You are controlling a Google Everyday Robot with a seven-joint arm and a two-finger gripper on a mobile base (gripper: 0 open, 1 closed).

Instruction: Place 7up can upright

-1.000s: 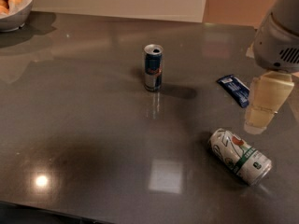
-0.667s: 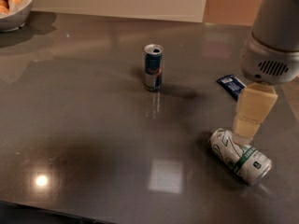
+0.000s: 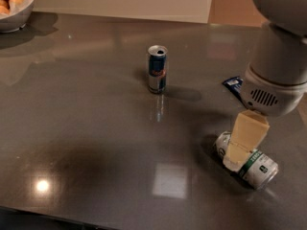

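The 7up can (image 3: 254,166) lies on its side on the dark table (image 3: 96,128) at the right front, silver top pointing left, green band near its right end. My gripper (image 3: 238,158) comes down from the upper right and its cream-coloured finger (image 3: 247,137) sits over the middle of the can, hiding part of it. I cannot tell whether it touches the can.
A slim blue-and-silver can (image 3: 157,69) stands upright at the table's middle. A blue packet (image 3: 233,84) lies behind my arm at the right. A white bowl (image 3: 14,8) with fruit stands at the back left corner. A pale wall runs along the far edge.
My gripper has moved down and to the left, from beside the blue packet to right over the lying 7up can. The cans have not moved.
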